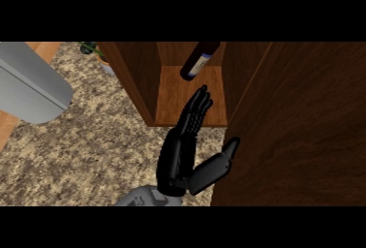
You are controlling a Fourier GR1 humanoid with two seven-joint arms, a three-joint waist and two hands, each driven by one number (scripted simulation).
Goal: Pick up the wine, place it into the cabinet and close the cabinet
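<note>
Only one hand [187, 145] shows, rising from the lower edge of the view near the middle, and I cannot say from this picture alone whether it is the right or the left one. Its fingers are straight and released, pointing toward the cabinet [139, 77], and the thumb spreads out to the side, touching or almost touching the cabinet door [300, 135]. It holds nothing.

The wine [198, 60] is already inside the cabinet, on the wooden shelf [175, 97] toward the back, apart from the fingertips. It seems to stand there, although the steep view makes it look tilted. So I judge that the placing is done and only the closing of the door remains.

What could go wrong now? The door stands open at the right of the opening, and the hand is between the door and the shelf. If the door is swung while the fingers are inside the opening, it may catch them and stop before it shuts. Also, if the hand moves forward and not sideways, the fingertips may knock the wine. On the speckled counter [85, 145], a grey object [32, 82] lies at the left, well apart.
</note>
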